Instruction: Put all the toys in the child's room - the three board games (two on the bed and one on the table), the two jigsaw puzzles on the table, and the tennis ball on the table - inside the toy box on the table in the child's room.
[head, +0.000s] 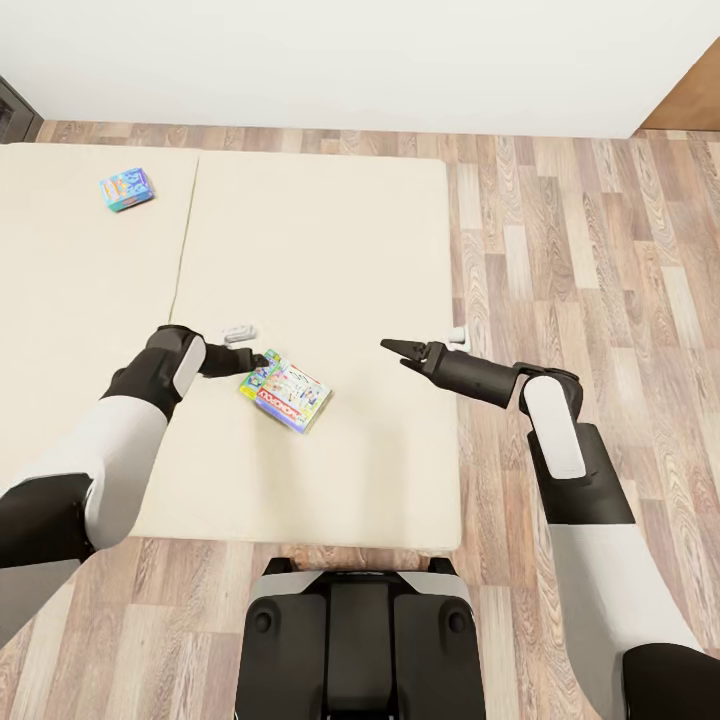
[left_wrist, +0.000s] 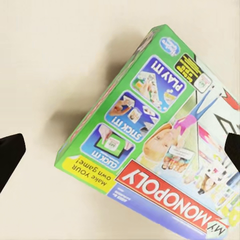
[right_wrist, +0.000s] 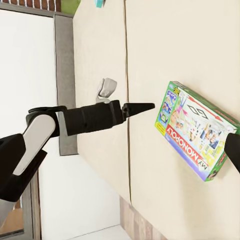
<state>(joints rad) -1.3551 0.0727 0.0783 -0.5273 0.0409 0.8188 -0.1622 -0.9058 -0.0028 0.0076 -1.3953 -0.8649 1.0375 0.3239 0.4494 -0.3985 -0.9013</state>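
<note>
Beige bed (head: 320, 250) bears Monopoly box (head: 286, 397) and, well apart, blue box (head: 126, 188).

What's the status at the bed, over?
Left tool open at the Monopoly box, not gripping. Right tool free above the mattress. Small blue game farther back. Nothing in the way.

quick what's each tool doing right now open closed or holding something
Left tool: open, empty, beside the Monopoly box.
Right tool: open, empty, above the bed.
</note>
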